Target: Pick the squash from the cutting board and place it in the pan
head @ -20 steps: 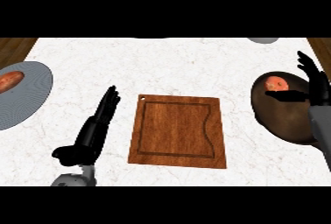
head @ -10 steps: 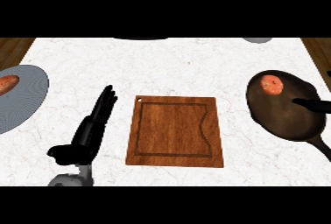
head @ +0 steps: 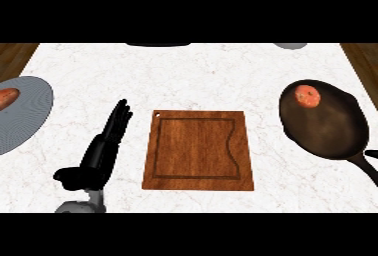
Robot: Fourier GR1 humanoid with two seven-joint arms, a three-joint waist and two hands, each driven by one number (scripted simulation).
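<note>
The squash, a small orange-red lump, lies inside the dark pan at the right, near the pan's far rim. The pan's handle runs toward the lower right edge. The wooden cutting board in the middle has nothing on it. My left hand rests open just left of the board, fingers straight and pointing away from me, touching nothing. Of my right hand only a thin dark sliver shows at the right edge beside the pan's handle.
A grey plate at the left edge carries an orange-red food item. A dark object and a grey one poke in at the counter's far edge. Wooden floor shows beyond both far corners.
My right hand has pulled back from over the pan toward the right edge, leaving the squash in the pan. The left hand has stayed in place.
</note>
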